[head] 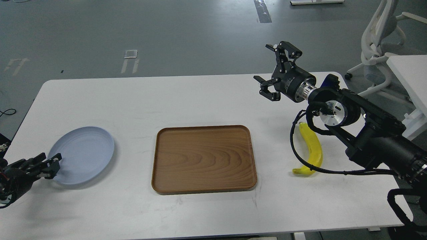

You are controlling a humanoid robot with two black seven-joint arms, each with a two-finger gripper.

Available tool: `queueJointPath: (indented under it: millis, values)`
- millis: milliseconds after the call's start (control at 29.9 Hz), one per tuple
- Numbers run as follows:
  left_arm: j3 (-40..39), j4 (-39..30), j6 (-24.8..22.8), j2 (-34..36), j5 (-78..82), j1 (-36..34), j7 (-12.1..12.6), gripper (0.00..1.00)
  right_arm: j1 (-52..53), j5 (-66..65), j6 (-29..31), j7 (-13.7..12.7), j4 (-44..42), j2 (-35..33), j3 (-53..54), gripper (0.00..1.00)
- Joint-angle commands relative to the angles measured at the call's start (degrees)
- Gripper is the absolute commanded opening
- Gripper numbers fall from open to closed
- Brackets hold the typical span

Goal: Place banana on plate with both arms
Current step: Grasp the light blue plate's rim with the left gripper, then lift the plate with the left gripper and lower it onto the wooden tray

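The yellow banana point(312, 150) lies on the white table at the right, just right of the wooden tray, with a black cable of my right arm crossing its near end. My right gripper point(265, 66) is open and empty, raised over the table's far side, up and left of the banana. The pale blue plate point(83, 154) lies flat on the table at the left. My left gripper point(50, 164) is low at the plate's near-left rim, its fingers slightly apart and holding nothing.
A rectangular brown wooden tray point(204, 159) lies in the middle of the table point(186, 100). A white office chair point(378, 50) and another white table point(412, 73) stand at the far right, behind my right arm.
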Motion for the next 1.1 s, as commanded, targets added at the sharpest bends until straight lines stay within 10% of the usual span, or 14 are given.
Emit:
queueJointPath:
  millis: [0, 401, 669, 1070]
  values:
    - [0.1, 0.5, 0.0, 0.1, 0.0, 0.1, -0.2, 0.00, 0.0, 0.0, 0.0, 0.0, 0.0, 0.0, -0.1, 0.99]
    - [-0.9, 0.1, -0.5, 0.3, -1.5, -2.2, -3.1, 0.00, -0.1, 0.0, 0.0, 0.1, 0.0, -0.1, -0.1, 0.99]
    - [-0.1, -13.0, -0.3, 2.2, 4.2, -13.4, -3.1, 0.00, 0.8, 0.0, 0.0, 0.0, 0.3, -2.3, 0.0, 0.99]
    - [2.6, -15.7, -6.5, -16.3, 23.4, -20.5, -3.1, 0.00, 0.6, 0.1, 0.0, 0.4, 0.4, -5.5, 0.4, 0.99]
